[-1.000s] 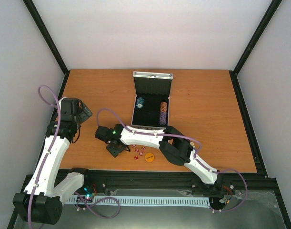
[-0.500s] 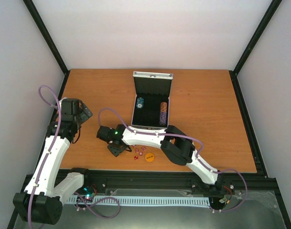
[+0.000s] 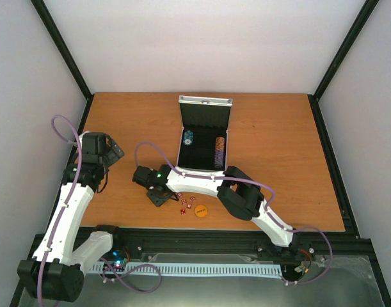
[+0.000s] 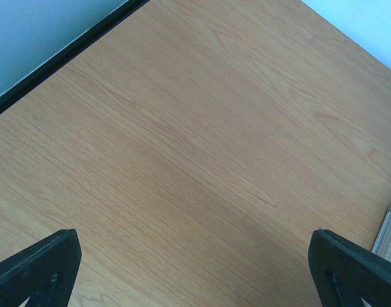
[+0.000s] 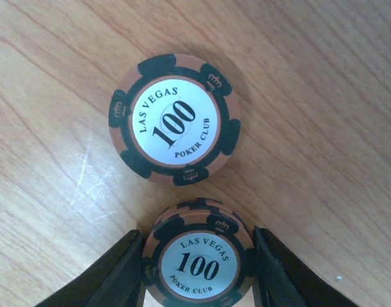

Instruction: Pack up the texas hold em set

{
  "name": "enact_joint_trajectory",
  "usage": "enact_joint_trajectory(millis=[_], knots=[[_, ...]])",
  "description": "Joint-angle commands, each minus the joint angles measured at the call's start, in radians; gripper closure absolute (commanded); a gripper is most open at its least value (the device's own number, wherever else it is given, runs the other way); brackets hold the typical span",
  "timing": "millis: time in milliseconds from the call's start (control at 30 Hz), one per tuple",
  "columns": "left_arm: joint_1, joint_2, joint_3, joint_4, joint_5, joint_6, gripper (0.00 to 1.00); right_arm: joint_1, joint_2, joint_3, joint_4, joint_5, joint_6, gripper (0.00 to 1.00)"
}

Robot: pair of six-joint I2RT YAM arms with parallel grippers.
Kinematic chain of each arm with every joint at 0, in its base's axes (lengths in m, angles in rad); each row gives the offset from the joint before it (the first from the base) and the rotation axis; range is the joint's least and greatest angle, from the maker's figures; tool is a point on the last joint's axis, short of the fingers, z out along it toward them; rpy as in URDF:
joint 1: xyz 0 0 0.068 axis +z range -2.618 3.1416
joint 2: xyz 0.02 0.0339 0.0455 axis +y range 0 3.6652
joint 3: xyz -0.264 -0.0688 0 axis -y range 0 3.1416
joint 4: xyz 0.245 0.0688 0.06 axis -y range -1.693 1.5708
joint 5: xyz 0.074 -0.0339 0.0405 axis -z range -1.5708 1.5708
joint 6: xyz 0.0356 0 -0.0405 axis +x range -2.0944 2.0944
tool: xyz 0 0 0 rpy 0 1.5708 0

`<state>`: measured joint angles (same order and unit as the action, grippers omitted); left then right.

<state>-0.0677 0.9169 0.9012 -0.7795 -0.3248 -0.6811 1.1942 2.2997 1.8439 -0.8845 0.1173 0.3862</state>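
Note:
The silver case (image 3: 204,102) stands open at the table's back middle, with blue chips (image 3: 188,137) and an orange and purple chip row (image 3: 219,153) in its black lining. Red dice (image 3: 185,203) and an orange disc (image 3: 201,210) lie near the front edge. My right gripper (image 3: 158,195) points down left of the dice. In the right wrist view its fingers (image 5: 112,275) press both sides of a small stack of brown-black "100" chips (image 5: 198,259); my right gripper (image 5: 198,272) is shut on it. A single matching chip (image 5: 175,119) lies flat just beyond. My left gripper (image 4: 195,275) hangs open over bare wood.
A corner of the case (image 4: 388,233) shows at the right edge of the left wrist view. The black frame rail (image 4: 61,54) runs along the table's left side. White walls enclose the table, and the left arm (image 3: 73,192) stands at the left.
The right gripper's jaws have narrowed onto the chip stack, and its wrist has shifted slightly to the right. The left gripper stays wide open in the same area.

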Motion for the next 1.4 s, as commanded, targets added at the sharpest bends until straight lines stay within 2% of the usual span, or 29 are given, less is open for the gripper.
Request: enact_joint_trajectory(millis=[0, 367, 967, 1233, 1367], knots=[[0.006, -0.017, 0.002, -0.008, -0.005, 0.017, 0.00, -0.017, 0.036, -0.061, -0.062, 0.046, -0.005, 0.78], [0.006, -0.029, -0.010, -0.011, 0.000, 0.015, 0.00, -0.041, -0.094, -0.105, -0.004, 0.061, 0.004, 0.87], [0.006, -0.025, -0.060, 0.010, 0.023, 0.007, 0.00, -0.107, -0.264, -0.196, 0.078, 0.058, -0.001, 0.87], [0.005, -0.067, -0.121, 0.053, 0.125, 0.003, 0.00, -0.169, -0.288, -0.160, 0.070, 0.053, -0.015, 0.87], [0.006, -0.122, -0.207, 0.137, 0.250, -0.021, 0.00, -0.214, -0.303, -0.123, 0.073, 0.026, -0.003, 0.87]])
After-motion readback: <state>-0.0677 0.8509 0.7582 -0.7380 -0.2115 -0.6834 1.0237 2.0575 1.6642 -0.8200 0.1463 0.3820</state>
